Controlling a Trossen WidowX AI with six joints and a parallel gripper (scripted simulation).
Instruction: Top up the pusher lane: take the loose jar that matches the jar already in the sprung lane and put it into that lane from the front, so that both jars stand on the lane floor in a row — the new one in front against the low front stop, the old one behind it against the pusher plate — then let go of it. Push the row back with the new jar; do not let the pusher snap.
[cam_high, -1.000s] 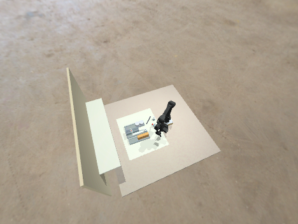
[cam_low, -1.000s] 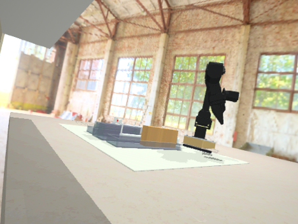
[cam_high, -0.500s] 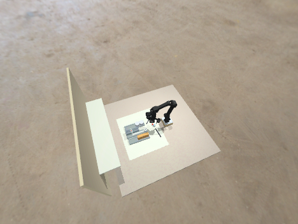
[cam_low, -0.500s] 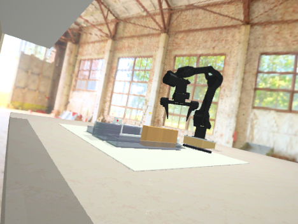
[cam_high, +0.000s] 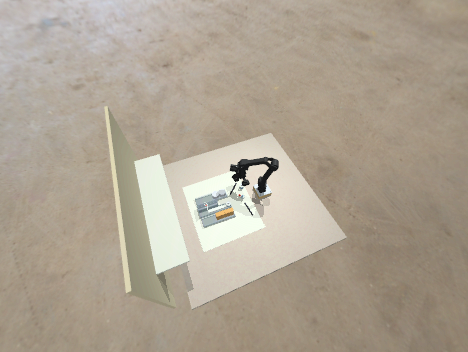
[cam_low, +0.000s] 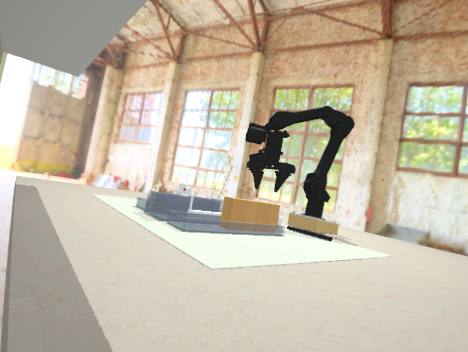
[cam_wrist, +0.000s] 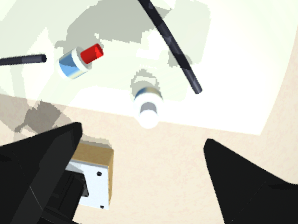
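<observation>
Two loose jars lie within the wrist view. One jar with a blue label and a red top (cam_wrist: 80, 62) (cam_high: 240, 195) is at the upper left, and a white jar with a grey-marked top (cam_wrist: 148, 107) is near the middle. The lane unit (cam_high: 210, 222) (cam_low: 175, 225) is grey; a small white thing with a red spot (cam_high: 205, 204) (cam_low: 185, 189) shows at its back part. Which jar stands in the sprung lane is too small to tell. My gripper (cam_wrist: 144, 137) (cam_low: 267, 189) (cam_high: 240, 182) is open and empty, high above the loose jars, pointing down.
An orange block (cam_high: 224, 214) (cam_low: 250, 214) stands on the lane unit's near side. Two dark bars (cam_wrist: 172, 47) (cam_wrist: 22, 60) lie by the loose jars. Pale round things (cam_high: 219, 193) are at the unit's other side. A white shelf (cam_high: 162, 215) and tall panel (cam_high: 120, 200) stand beyond.
</observation>
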